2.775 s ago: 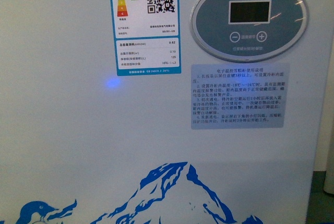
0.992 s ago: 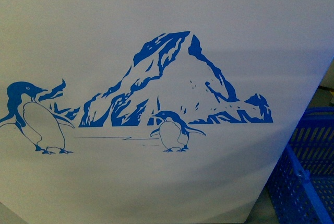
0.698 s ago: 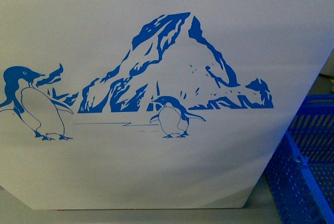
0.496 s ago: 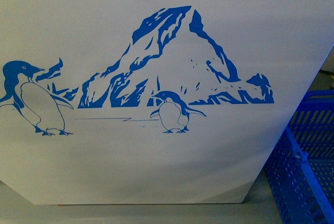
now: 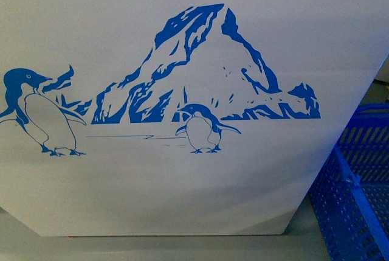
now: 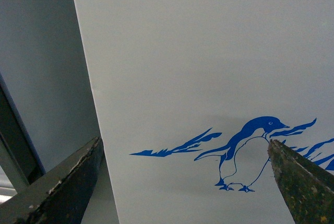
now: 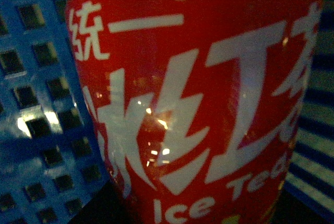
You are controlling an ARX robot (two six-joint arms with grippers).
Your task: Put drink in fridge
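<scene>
Two fingers of the left pincer (image 6: 183, 143) stand wide apart, empty, facing the fridge (image 5: 182, 24) front, likely free to open it. Only the right wrist view shows the drink (image 7: 198, 104), its label filling the picture, the blue mesh basket (image 7: 36, 104) behind it; the right pincer is unseen, so its grip cannot be told. Front view puts that basket at four o'clock of the penguin picture (image 5: 200, 84).

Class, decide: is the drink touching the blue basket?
Cannot tell. The right wrist view shows the drink close before the basket mesh, but no contact or gap is plain.
</scene>
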